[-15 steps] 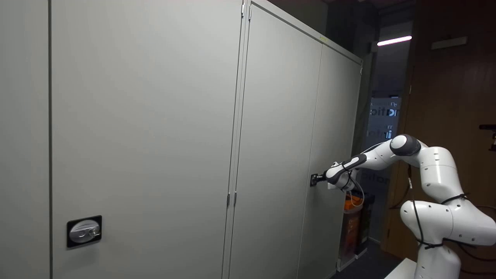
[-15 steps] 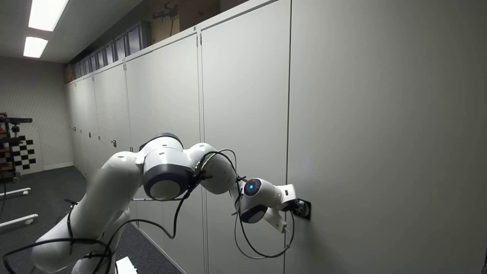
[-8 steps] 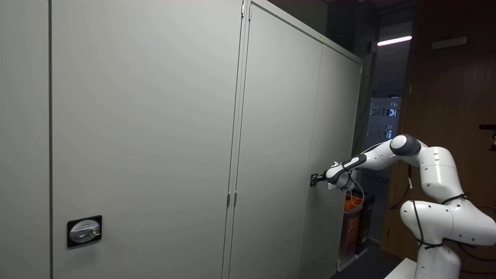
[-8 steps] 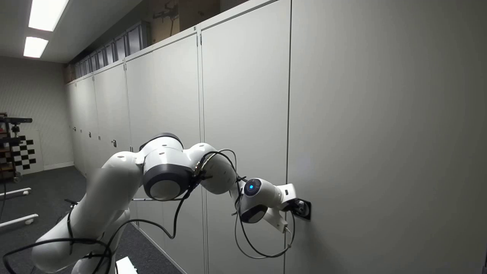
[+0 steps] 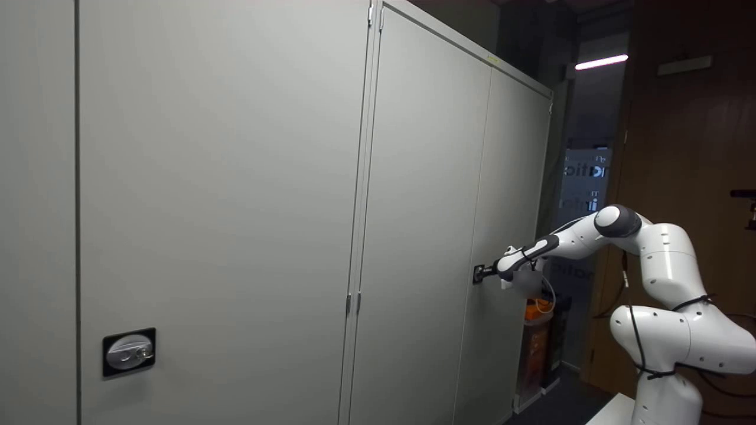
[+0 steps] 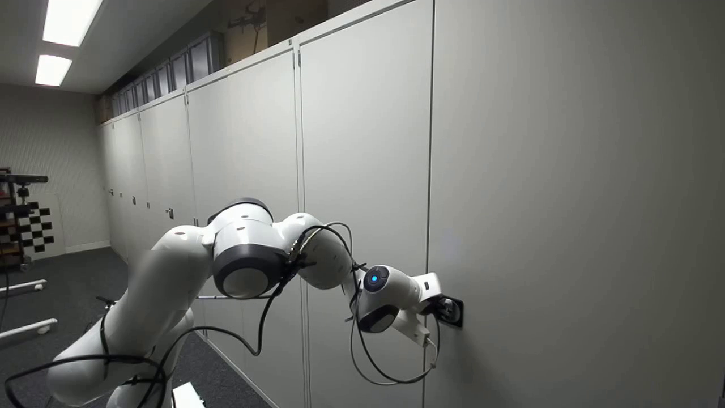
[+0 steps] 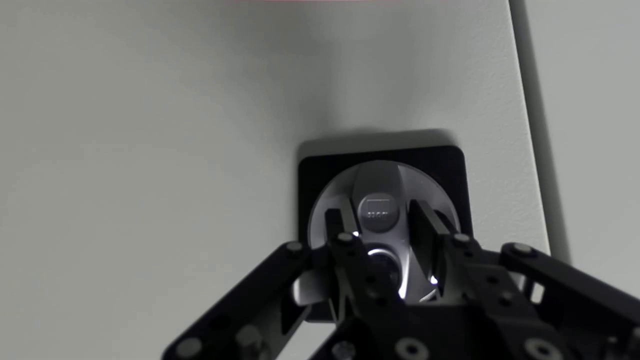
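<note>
A Robotiq gripper straddles the raised ridge of a silver rotary handle in the wrist view, its black fingers partly spread, one on either side. Whether they clamp the ridge or merely flank it cannot be told. The handle, round and set in a black square plate, is mounted on a gray metal cabinet door, just beside the dark seam where the neighboring door begins. A round cap on the ridge shows between the fingertips, its markings too small to read.

In an exterior view, the white Franka Emika Panda arm extends from the right side of the frame to the same handle, near the far end of a tall two-door cabinet. On a nearer cabinet, a similar rotary handle sits in a matching black plate. Past the cabinet's end stand an orange-topped bin and a brown wooden door.

In an exterior view, loose cables loop below the arm's wrist, where a blue light glows, and the black plate shows just beyond the gripper. A row of cabinets recedes, gray boxes lined along the top, with a checkerboard panel near the left edge.
</note>
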Controlling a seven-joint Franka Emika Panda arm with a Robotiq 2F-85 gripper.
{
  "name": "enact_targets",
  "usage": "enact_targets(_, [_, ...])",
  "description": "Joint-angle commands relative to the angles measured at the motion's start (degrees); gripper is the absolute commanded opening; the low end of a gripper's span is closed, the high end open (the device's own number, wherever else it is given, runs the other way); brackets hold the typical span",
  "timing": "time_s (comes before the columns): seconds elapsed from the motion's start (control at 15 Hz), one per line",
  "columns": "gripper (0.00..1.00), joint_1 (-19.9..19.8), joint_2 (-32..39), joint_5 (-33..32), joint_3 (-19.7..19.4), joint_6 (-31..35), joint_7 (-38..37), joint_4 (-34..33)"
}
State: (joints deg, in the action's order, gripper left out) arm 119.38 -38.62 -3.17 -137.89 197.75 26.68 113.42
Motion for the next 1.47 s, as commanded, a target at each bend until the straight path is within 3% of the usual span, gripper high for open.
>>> enact_targets(0.0, [0.08, 0.2, -0.1, 0.0, -3.3, 1.0, 2.1, -5.8])
enact_targets(0.73, [0.08, -0.5, -0.2, -3.6, -3.7, 0.9, 2.2, -5.8])
enact_targets(1.4, [0.08, -0.8, -0.3, -2.5, -3.0, 1.0, 5.3, -5.7])
